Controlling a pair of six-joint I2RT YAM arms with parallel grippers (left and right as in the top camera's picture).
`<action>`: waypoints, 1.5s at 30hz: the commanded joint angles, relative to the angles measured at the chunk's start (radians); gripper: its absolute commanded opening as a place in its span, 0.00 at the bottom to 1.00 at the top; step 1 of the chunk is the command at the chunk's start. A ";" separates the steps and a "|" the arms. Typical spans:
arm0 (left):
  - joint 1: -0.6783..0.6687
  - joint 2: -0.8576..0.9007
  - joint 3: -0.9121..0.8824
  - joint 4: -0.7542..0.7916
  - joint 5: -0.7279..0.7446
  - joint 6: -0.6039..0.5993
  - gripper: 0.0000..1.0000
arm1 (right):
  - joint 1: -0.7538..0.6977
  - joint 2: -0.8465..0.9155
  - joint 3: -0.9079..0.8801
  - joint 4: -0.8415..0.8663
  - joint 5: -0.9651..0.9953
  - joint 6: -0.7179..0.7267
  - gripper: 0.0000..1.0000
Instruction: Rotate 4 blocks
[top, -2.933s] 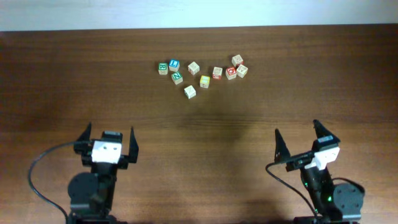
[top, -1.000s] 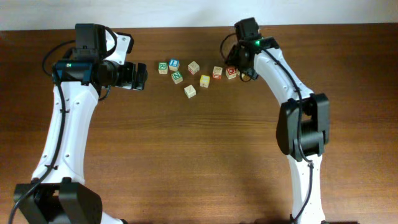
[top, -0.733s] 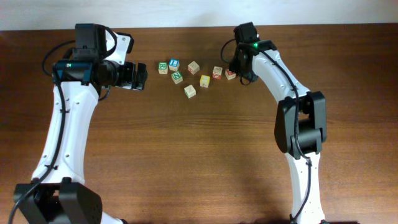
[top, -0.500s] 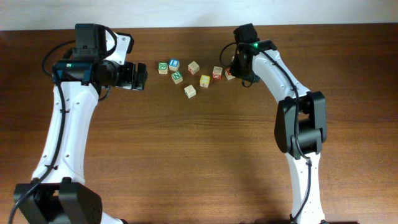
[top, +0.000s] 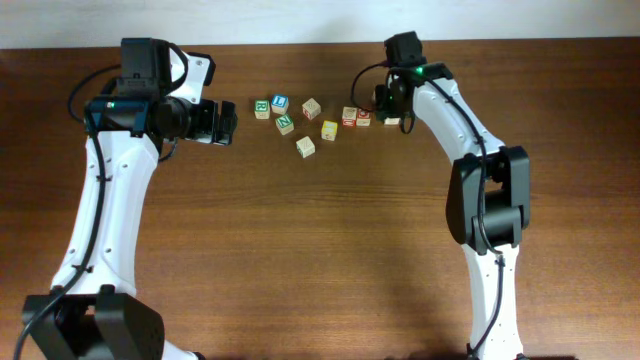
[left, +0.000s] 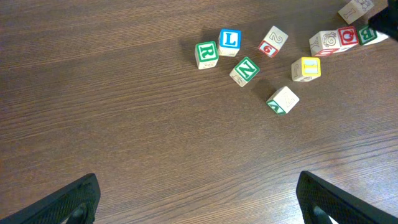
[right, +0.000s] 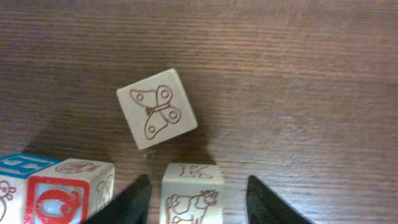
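Dark wood table (top: 320, 250), pale wall (top: 320, 20) along the far edge. Nearest of the scatter: cream block (left: 284, 98), plain face up, green on one side, standing alone. Just beyond, yellow block (left: 306, 68), apart from it. Off to the left: left gripper (top: 224, 123), spread wide, empty, well apart from every block. Next back, N block (left: 245, 70), turned askew. Behind it, R block (left: 206, 53) and L block (left: 229, 41) side by side, with 9 block (left: 273, 41) to their right. Farther right, Q block (right: 62, 196), pressed against a neighbour in a short row. At that row's right end: right gripper (right: 199, 183), partly open, straddling cow block (right: 193, 196), a thin gap on either side, no grip seen. Farthest: butterfly block (right: 157, 117), turned askew, just beyond cow block, not touching.
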 joint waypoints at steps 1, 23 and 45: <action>0.003 0.003 0.023 0.002 0.014 -0.013 0.99 | -0.003 0.021 0.007 0.005 -0.007 0.023 0.43; 0.003 0.003 0.023 0.002 0.014 -0.013 0.99 | 0.024 -0.071 0.085 -0.700 -0.264 0.132 0.24; 0.003 0.003 0.023 0.002 0.014 -0.013 0.99 | 0.096 -0.071 0.117 -0.720 -0.204 0.102 0.49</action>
